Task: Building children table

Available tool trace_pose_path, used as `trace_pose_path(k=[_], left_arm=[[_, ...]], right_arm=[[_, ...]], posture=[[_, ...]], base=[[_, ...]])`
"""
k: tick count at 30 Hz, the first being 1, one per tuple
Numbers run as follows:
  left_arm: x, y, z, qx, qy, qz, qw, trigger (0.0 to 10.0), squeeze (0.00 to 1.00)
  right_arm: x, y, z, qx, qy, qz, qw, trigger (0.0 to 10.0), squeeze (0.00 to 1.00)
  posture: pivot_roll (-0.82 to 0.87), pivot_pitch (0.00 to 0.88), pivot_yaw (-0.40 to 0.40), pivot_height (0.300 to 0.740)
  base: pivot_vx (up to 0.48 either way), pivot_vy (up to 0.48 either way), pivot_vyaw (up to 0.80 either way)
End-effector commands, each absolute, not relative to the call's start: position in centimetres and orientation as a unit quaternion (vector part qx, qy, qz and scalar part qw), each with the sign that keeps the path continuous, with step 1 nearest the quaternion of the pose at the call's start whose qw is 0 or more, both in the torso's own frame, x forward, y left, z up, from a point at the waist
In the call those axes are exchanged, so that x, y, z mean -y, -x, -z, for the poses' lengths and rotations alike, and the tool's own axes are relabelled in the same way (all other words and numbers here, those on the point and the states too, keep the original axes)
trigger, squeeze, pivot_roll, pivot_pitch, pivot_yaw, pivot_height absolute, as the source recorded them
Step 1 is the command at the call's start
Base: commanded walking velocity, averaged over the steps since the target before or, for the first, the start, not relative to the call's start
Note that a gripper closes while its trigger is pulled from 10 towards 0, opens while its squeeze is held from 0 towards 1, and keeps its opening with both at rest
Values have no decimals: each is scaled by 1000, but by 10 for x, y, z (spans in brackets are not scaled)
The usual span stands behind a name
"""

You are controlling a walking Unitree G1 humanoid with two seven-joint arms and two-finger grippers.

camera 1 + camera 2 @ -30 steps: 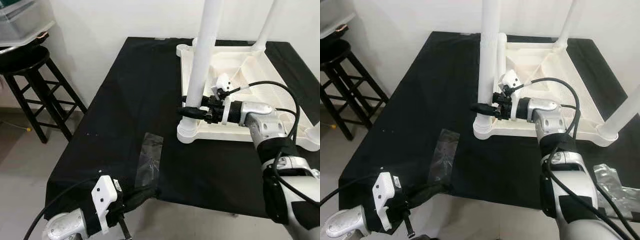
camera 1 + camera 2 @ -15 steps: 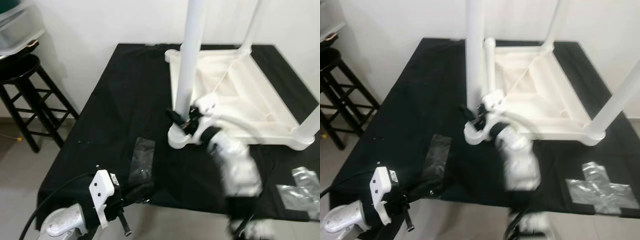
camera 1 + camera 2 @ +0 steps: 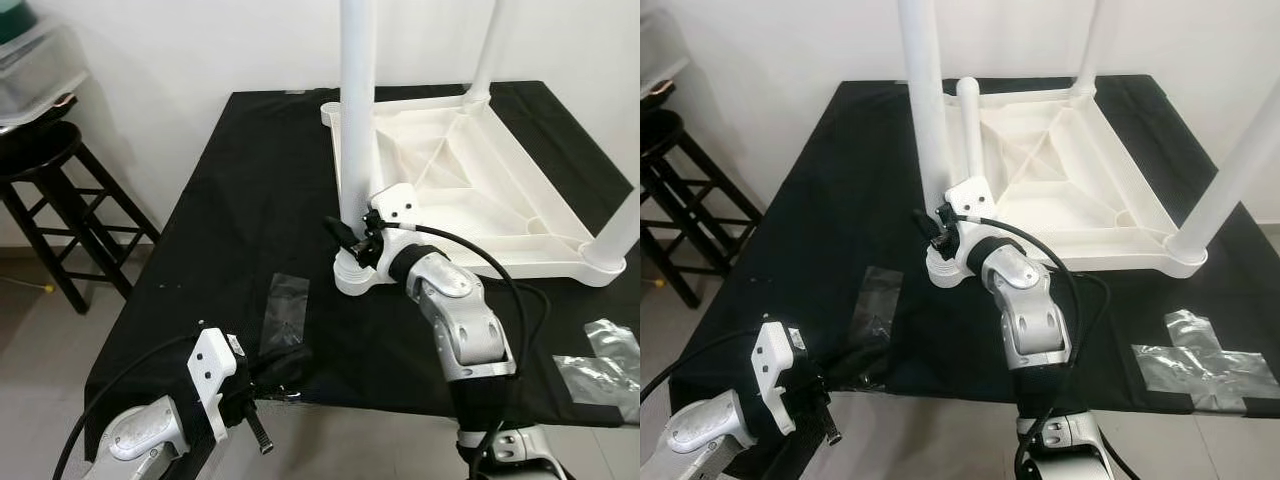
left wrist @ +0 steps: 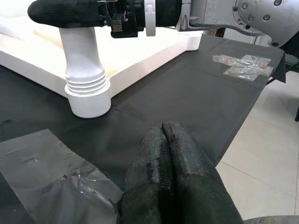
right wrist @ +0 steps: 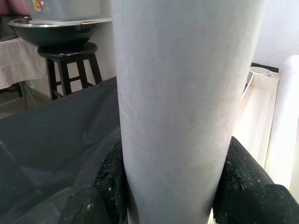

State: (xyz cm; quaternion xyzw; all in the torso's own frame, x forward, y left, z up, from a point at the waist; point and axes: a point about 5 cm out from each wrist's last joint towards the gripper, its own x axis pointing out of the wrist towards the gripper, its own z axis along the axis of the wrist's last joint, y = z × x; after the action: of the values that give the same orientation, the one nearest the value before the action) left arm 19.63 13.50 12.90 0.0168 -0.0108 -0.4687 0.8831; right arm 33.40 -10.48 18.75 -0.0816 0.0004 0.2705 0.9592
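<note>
A white children's table lies upside down on a black-clothed table. Three of its legs stand up from the corners. My right gripper is shut on the near-left leg, low down just above its threaded socket. In the right wrist view the black fingers press on both sides of that leg. Another white leg lies loose inside the upturned top. My left gripper is shut on nothing at the cloth's front edge, beside a strip of clear tape.
A black stool carrying a basin and a clear box stands to the left of the table. Crumpled clear plastic wrapping lies at the front right corner. A white wall runs close behind the table.
The whole picture has shifted, so the camera has moved. My right gripper stays clamped on the same leg, with its forearm now coming from the front instead of from the right.
</note>
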Motion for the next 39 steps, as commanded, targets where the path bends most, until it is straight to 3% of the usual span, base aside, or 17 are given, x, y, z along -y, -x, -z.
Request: trace_pose_path(k=[1, 3, 4, 5, 6, 7, 8, 22, 31, 39], left_arm=[[-139, -196, -127, 9, -14, 460, 888, 863, 0], [-139, -196, -127, 9, -14, 460, 888, 863, 0], [-138, -196, -127, 9, -15, 458, 889, 1373, 0], [-137, -196, -127, 9, -16, 460, 888, 1373, 0], [-137, -196, -127, 9, -16, 460, 888, 1373, 0], [-137, -195, -127, 9, -17, 461, 887, 1647, 0], [-136, -195, -127, 9, -17, 462, 887, 1647, 0], [-134, -194, -127, 10, -18, 459, 888, 1647, 0], [-133, -194, -127, 9, -18, 460, 888, 1490, 0], [-133, -193, -126, 7, -18, 460, 887, 1569, 0]], right_arm=[[114, -333, -160, -70, 91, -254, 960, 10000, 0], [114, -333, -160, -70, 91, -254, 960, 10000, 0], [109, -338, -178, -32, 93, -416, 904, 10000, 0], [110, -339, -190, -2, 101, -521, 848, 10000, 0], [110, -339, -190, -2, 101, -521, 848, 10000, 0], [114, -340, -199, 9, 111, -572, 813, 10000, 0], [116, -341, -204, 12, 117, -593, 797, 10000, 0], [120, -375, -218, -28, 127, -555, 822, 10000, 0], [128, -376, -216, -29, 115, -591, 798, 10000, 0], [134, -378, -215, -34, 114, -592, 797, 10000, 0]], posture=[[19, 114, 43, 740], [19, 114, 43, 740], [31, 121, 48, 740], [31, 121, 48, 740], [31, 121, 48, 740], [35, 122, 43, 740], [35, 122, 43, 740], [56, 126, 25, 740], [66, 121, 33, 740], [67, 116, 32, 740]], base=[[0, 0, 0], [0, 0, 0], [0, 0, 0], [0, 0, 0], [0, 0, 0], [0, 0, 0], [0, 0, 0], [0, 0, 0], [0, 0, 0], [0, 0, 0]])
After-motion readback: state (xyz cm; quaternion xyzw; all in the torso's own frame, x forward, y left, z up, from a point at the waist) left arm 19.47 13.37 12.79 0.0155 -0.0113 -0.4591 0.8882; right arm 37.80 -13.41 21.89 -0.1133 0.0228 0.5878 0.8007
